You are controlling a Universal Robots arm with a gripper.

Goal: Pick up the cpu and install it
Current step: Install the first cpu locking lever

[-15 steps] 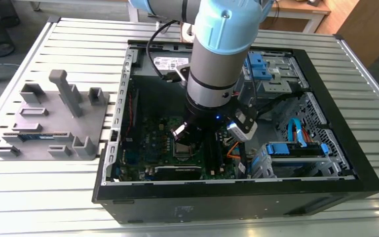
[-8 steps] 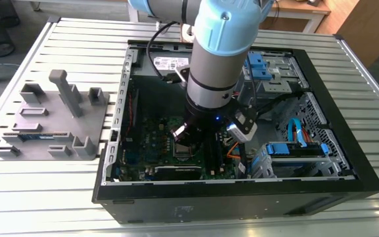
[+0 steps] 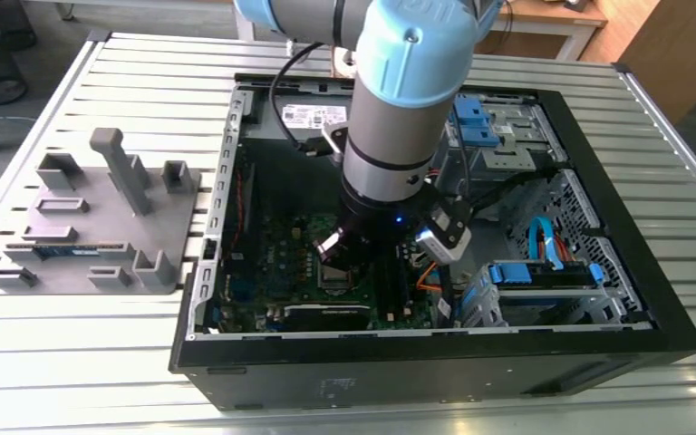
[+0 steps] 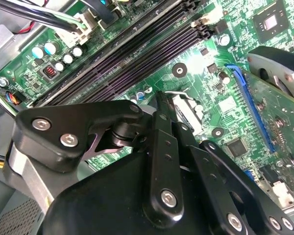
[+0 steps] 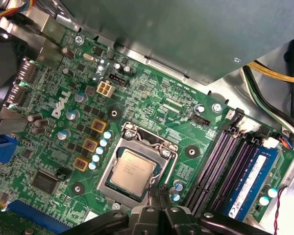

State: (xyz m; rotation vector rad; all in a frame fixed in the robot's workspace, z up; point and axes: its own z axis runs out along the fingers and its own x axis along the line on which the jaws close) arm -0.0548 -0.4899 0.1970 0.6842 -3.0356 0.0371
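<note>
Cpu [image 5: 132,169] seated in motherboard [image 5: 152,105] socket; gripper [image 5: 159,196] just above, fingers shut; slatted metal table [image 3: 106,344].

Arm [image 3: 391,136], exterior view: we log a grey cylindrical tube w/ pale blue joint caps, one small screw on the cap face. Black wrist section below, tiny blue light lit. Black cable loops along the tube. White-and-black camera modules bolted either side of the wrist. Gripper [image 4: 161,110], second wrist view: matte black linkage bars, rounded ends, silver hex screws at the pivots.
</note>
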